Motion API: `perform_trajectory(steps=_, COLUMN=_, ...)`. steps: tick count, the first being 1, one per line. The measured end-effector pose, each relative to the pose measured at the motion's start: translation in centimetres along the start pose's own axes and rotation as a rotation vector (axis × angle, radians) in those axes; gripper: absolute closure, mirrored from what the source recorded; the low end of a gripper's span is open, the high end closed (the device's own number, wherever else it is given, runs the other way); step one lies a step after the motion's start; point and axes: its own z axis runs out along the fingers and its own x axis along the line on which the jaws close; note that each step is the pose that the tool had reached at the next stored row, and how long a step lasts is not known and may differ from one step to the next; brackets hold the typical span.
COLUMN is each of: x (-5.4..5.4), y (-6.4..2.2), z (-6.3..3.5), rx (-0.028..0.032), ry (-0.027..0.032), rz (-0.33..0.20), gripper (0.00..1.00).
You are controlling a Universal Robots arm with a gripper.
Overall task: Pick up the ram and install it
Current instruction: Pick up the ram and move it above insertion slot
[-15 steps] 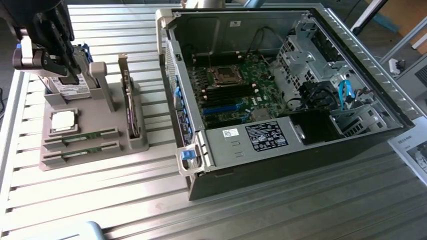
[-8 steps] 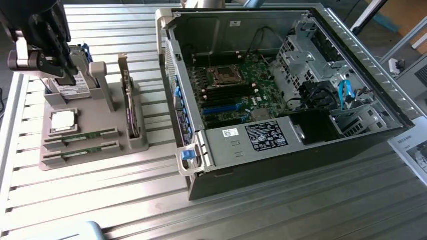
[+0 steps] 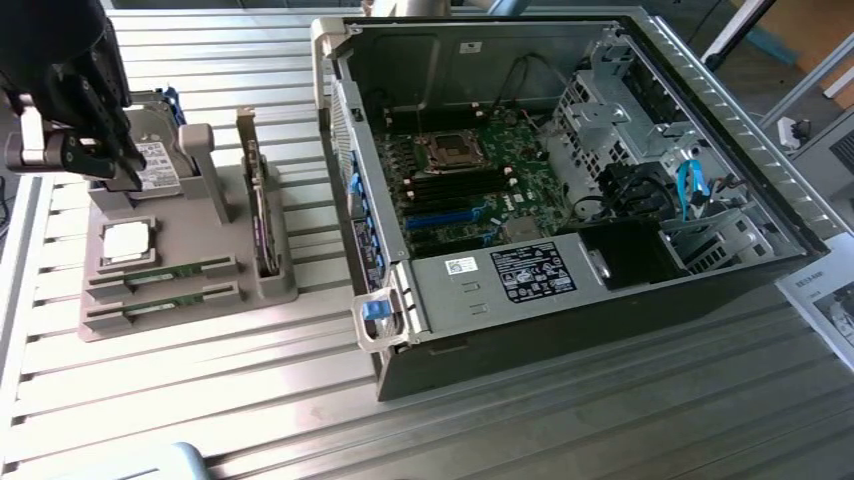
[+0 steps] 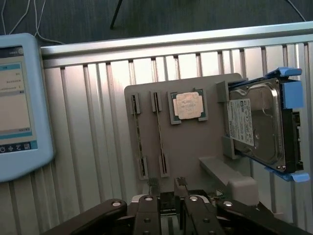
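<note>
Fingers (image 4: 182,188) stand apart and empty (seemingly), hovering clear of the ram (image 4: 159,139) in its grey holder (image 4: 195,142).

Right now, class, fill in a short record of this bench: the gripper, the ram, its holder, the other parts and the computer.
gripper: black gripper, open, holding nothing, above the holder
ram: two thin green ram sticks, on edge in the holder's slots, side by side, untouched
holder: flat grey plastic holder on the ribbed metal table
other parts: square silver processor chip; silver hard drive in a blue bracket; upright expansion card
computer: open grey computer case, green motherboard exposed, on the exterior view's right of the holder
</note>
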Motion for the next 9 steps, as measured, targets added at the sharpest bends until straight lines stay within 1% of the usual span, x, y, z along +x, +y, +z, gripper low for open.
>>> perform_trajectory(steps=9, x=1.0, y=-0.05, z=1.86, rx=-0.0033, ry=0.0003, rz=-0.005, gripper=0.74)
